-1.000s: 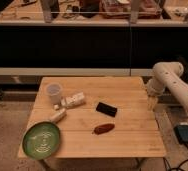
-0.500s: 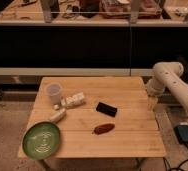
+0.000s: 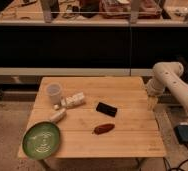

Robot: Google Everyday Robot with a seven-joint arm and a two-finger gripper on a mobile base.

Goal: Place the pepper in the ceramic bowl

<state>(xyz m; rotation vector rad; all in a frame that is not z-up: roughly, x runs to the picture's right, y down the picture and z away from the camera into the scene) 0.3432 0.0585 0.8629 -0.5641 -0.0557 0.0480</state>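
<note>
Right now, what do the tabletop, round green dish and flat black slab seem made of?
The tabletop looks like pale matte wood, with board seams showing. The round green dish is probably glazed ceramic, judging by its pale concentric rings, though plastic is possible. The flat black slab is smooth and dark, and its material is unclear. The gripper hangs at the table's right edge, away from dish and slab.
</note>
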